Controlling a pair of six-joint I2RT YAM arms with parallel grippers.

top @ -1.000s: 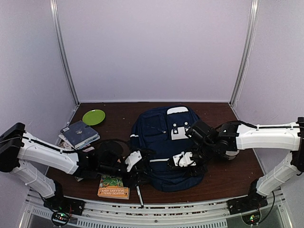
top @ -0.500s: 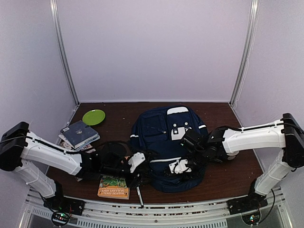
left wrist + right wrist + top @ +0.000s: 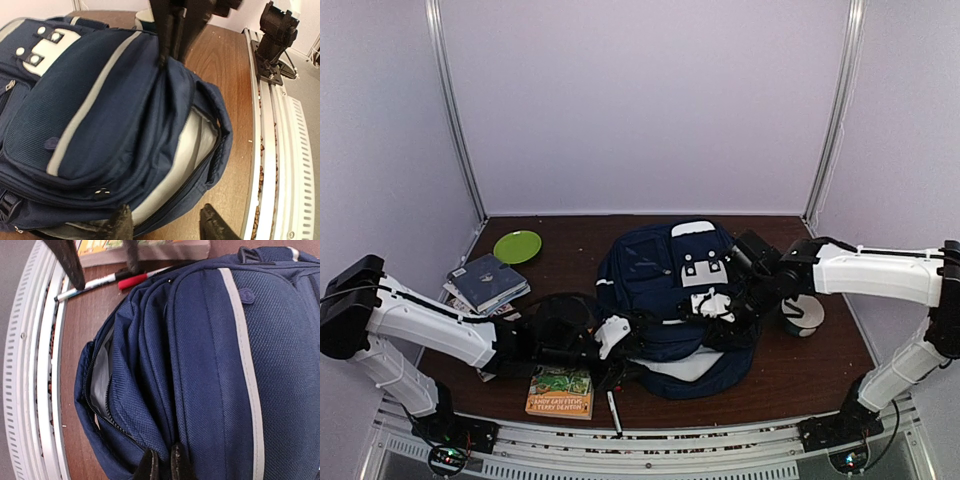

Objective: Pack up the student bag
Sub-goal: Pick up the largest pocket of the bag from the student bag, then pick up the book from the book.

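Note:
The student bag [image 3: 660,270] lies flat mid-table, navy with white stripes. My right gripper [image 3: 716,306] is shut on a fold of its upper front panel and holds it raised, so the main compartment gapes and pale grey lining [image 3: 686,367] shows. In the right wrist view the fingertips [image 3: 149,466] pinch navy fabric [image 3: 215,365] beside the open zip. My left gripper [image 3: 167,226] stands open at the bag's near-left rim, with the lower zip edge [image 3: 200,165] between its fingers. The left gripper's fingers [image 3: 170,35] show at the top of that view.
A paperback book [image 3: 560,392] and a pen [image 3: 613,410] lie at the near edge by the left gripper. A red pen [image 3: 132,280] lies against the bag. A stack of notebooks [image 3: 485,283] and a green plate [image 3: 517,246] sit at far left. A round white object [image 3: 803,315] sits right of the bag.
The right gripper shut on the bag's front panel and pulled it up and back, opening the compartment and uncovering the white object. The left gripper narrowed a little and stayed put.

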